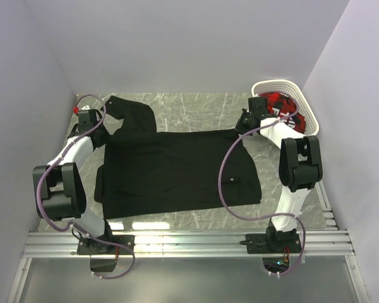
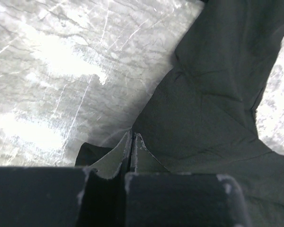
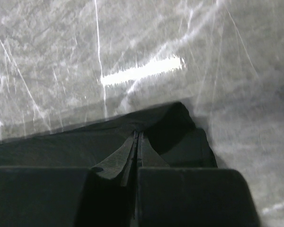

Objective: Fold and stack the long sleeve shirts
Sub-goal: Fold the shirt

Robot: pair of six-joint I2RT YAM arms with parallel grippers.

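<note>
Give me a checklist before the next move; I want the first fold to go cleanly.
1. Left end effector closed on the shirt: ok, pinched at the fabric's edge.
2. Right end effector closed on the shirt: ok, at the far right corner.
3. Sleeves tucked in: not ok, one sleeve sticks out at the far left.
4. Body lying flat: ok, only slight wrinkles.
5. Basket apart from the shirt: ok.
6. Cable off the fabric: cannot tell; the right arm's cable loops over the shirt.
</note>
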